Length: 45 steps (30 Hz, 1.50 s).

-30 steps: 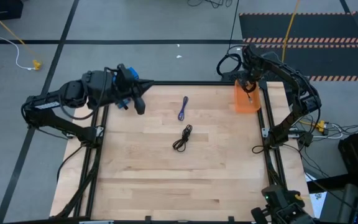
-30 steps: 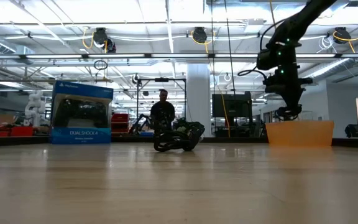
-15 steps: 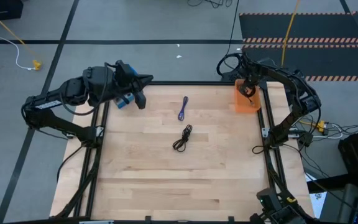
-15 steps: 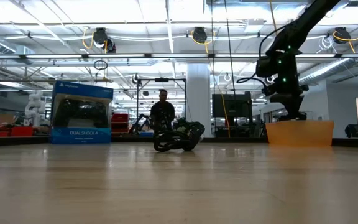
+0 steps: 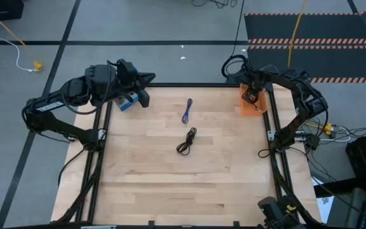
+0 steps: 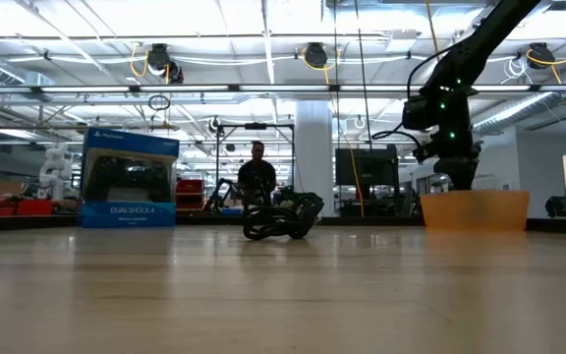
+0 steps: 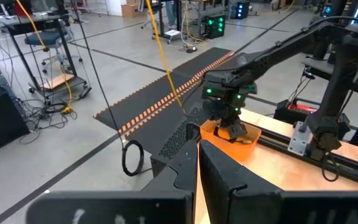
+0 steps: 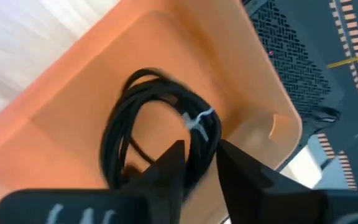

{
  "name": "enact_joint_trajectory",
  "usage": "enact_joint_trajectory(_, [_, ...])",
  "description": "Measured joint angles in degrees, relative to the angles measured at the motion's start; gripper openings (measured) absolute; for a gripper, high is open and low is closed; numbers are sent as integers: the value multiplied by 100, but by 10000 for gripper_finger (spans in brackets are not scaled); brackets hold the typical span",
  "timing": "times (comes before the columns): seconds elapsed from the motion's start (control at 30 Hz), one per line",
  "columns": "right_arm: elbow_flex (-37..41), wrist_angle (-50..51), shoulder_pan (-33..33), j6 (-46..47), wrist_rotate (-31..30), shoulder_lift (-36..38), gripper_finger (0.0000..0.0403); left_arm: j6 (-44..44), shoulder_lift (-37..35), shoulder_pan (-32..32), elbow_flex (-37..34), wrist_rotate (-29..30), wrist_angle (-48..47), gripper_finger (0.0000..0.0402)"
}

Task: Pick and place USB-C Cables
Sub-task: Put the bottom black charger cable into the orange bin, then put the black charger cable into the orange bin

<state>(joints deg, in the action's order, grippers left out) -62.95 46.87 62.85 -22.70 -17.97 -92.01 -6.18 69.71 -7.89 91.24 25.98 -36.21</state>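
Now the right gripper [image 8: 194,163], which a second ago hung above the orange bin [image 5: 254,104], is down inside it with its fingers parting, and a coiled black cable [image 8: 157,134] lies on the bin floor just past the tips, apparently released. By my reading one cable is placed; the purple cable [image 5: 187,111] and the other black cable [image 5: 187,140] wait mid-table. The left gripper [image 5: 146,79], closed and empty, hangs over the far-left corner.

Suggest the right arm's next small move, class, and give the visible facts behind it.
Probably lift the right gripper straight up out of the orange bin. A coiled black cable lies in the bin with the parted fingers at its edge, while a purple-blue cable and another black cable wait on the table.
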Motion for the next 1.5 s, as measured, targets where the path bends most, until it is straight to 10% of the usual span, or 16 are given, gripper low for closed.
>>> enact_joint_trajectory(0.67, [2,249,-259,118,1,-2,214,-30,0,3,0,-59,4,21])
enact_joint_trajectory(1.5, [-1488,2378,-1111,767,290,831,219,-362,2,18,0,-555,-2,21])
